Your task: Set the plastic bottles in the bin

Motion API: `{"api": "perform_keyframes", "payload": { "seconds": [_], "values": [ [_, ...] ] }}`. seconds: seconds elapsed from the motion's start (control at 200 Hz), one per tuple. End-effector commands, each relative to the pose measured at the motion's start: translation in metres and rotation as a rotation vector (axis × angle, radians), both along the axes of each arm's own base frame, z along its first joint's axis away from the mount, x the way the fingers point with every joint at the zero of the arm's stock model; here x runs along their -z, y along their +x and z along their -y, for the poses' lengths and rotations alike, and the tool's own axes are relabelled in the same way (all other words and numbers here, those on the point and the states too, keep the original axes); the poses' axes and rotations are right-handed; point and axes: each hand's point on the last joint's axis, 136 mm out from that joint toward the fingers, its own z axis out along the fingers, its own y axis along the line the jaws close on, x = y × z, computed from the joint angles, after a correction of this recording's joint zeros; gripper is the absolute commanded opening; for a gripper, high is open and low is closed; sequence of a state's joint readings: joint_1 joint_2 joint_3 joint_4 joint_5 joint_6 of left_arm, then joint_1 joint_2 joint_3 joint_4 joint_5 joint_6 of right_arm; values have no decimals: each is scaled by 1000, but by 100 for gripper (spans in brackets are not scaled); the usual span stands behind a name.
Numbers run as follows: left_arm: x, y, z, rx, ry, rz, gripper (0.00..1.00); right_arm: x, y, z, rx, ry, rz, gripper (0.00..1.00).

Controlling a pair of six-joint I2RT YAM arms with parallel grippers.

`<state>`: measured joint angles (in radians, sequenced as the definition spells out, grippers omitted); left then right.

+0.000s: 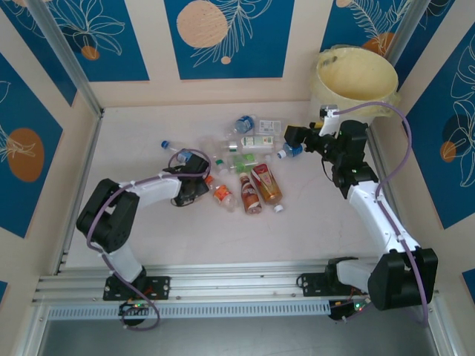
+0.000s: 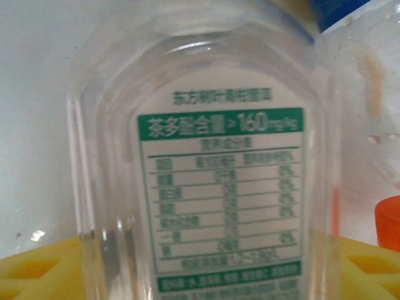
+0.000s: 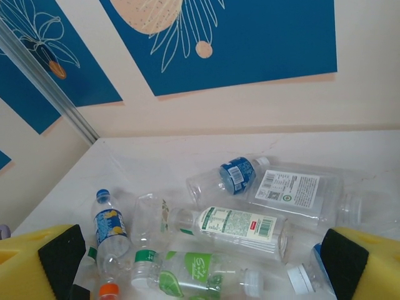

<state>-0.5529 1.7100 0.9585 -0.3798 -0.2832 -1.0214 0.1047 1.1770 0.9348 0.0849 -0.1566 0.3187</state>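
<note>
A pale worktop (image 1: 297, 230) is boxed in by cream walls (image 1: 223, 90) bearing blue leaf-print panels (image 1: 252, 44); a metal rail (image 1: 223, 285) runs along its near edge.

The plastic bottles (image 3: 240, 225) are clear, glossy plastic with smooth printed labels; the desk (image 1: 326, 215) under them is matt and pale; the bin (image 1: 356, 74) is smooth cream-yellow plastic.

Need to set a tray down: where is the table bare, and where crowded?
Bare: the table between the bottles and its near edge, and the far-left corner. Crowded: the centre, and the far right, with the right arm by the bin.
</note>
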Motion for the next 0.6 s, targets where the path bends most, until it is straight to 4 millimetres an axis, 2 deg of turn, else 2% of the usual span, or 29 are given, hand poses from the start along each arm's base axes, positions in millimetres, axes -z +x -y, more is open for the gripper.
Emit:
{"api": "perform_keyframes", "payload": {
  "seconds": [0.0, 0.095, 0.265, 0.35, 0.55, 0.595],
  "values": [
    [-6, -2, -4, 4, 2, 59, 67, 0, 3, -2, 5, 16, -40, 99],
    [-13, -4, -11, 6, 16, 97, 57, 0, 5, 0, 23, 28, -60, 99],
    [-23, -9, -25, 20, 66, 136, 49, -2, 5, 1, 36, 42, -41, 99],
    [-30, -11, -29, 31, 76, 162, 40, -3, 5, 4, 49, 44, -39, 99],
    [-53, -11, -38, 50, 65, 268, 1, -7, 6, 3, 47, 53, -32, 99],
    [-61, -11, -39, 61, 63, 301, 0, -8, 6, 3, 48, 57, -31, 99]
  ]
}}
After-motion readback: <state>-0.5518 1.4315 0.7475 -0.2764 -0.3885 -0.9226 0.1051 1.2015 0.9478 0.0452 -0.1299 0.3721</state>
